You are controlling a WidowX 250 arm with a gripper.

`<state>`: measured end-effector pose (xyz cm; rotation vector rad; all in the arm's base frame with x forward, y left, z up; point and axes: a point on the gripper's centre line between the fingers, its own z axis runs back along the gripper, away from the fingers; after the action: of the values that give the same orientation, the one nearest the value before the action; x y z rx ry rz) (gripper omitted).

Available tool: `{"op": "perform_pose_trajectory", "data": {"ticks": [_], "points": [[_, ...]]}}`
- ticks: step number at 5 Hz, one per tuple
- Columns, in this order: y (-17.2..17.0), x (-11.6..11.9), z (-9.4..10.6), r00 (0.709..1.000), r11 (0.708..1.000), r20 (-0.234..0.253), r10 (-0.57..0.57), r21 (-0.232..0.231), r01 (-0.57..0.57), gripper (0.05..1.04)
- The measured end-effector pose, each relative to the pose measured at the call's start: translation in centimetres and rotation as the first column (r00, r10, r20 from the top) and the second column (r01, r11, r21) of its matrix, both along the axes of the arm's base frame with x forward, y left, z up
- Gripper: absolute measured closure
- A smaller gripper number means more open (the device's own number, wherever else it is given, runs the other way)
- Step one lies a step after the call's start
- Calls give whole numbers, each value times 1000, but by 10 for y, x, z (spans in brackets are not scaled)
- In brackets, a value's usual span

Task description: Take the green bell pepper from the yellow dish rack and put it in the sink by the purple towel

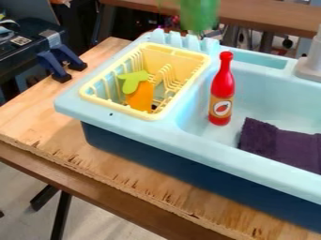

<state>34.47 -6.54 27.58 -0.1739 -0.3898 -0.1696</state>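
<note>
i'm seeing an orange toy [141,97] lying in the rack [164,57], a red bottle [222,90] standing in the sink [169,136], something green [199,14] beyond; i can't tell the gripper's state.

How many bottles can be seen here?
1: a slim red bottle in the light-blue toy sink, between the yellow slatted rack and the purple cloth. Others may be hidden in the cluttered background.

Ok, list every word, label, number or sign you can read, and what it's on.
No readable words or numbers.
Red bottle: label with a red picture, any lettering too small to read.
Black hardware, upper left: code sticker, too small to decode.
</note>
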Motion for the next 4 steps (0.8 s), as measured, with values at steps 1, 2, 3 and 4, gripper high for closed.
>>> {"op": "perform_pose_trajectory", "data": {"ticks": [1, 2, 3, 4], "points": [[-49, -15, 6, 989, 989, 37, -144, 0, 145, 964], [-84, -29, 0, 964, 963, 25, -265, -44, 266, 964], [-99, -35, -18, 947, 948, -56, -318, -37, 316, 964], [-91, -19, -40, 949, 958, -130, -286, -19, 286, 964]]}}
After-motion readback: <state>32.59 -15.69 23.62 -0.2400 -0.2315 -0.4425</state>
